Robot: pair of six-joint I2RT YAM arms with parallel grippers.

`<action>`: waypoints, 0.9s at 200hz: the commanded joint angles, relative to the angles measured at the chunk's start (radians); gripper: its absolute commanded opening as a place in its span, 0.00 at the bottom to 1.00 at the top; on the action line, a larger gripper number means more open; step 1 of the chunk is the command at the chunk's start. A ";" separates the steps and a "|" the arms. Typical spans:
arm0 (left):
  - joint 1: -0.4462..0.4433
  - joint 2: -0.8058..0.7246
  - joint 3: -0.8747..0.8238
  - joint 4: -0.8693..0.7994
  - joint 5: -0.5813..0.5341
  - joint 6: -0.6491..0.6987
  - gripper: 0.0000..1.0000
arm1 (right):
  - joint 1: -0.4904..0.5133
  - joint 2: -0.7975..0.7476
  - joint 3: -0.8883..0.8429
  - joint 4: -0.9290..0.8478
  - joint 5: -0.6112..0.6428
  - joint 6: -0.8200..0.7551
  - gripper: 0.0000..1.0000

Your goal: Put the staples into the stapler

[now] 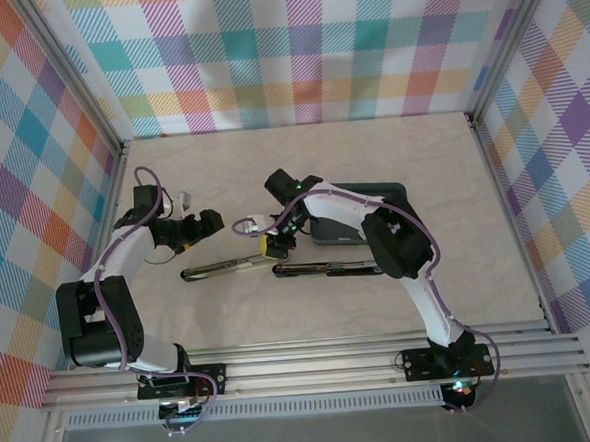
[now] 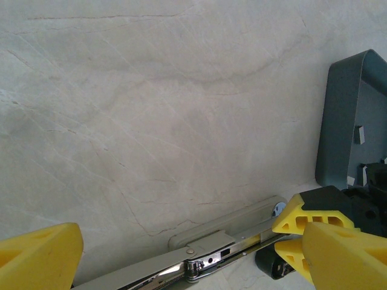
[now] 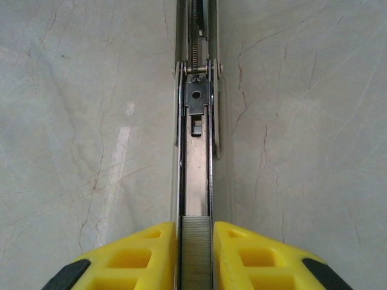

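Two staplers lie opened out flat on the table, a metal one to the left and a black one to the right. In the right wrist view the metal one's open channel runs straight up, with the spring and pusher at the top. A strip of staples lies in the channel's near end. My right gripper straddles the strip, and each yellow finger stands a hair off it. My left gripper hangs wide open behind the metal stapler, holding nothing.
A dark tray sits just behind the stapler on the right, and its rim rises at the right of the left wrist view with small pale pieces inside. Checked walls close in the table on three sides.
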 commanded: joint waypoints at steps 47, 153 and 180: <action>0.012 -0.002 0.004 -0.006 0.021 0.013 0.93 | -0.003 -0.011 0.012 0.007 -0.037 0.013 0.26; 0.003 -0.106 0.072 -0.150 -0.035 0.338 0.82 | -0.073 -0.304 -0.273 0.227 -0.027 0.205 0.32; -0.026 -0.144 0.078 -0.243 -0.122 0.639 0.66 | -0.099 -0.315 -0.294 0.210 -0.008 0.230 0.34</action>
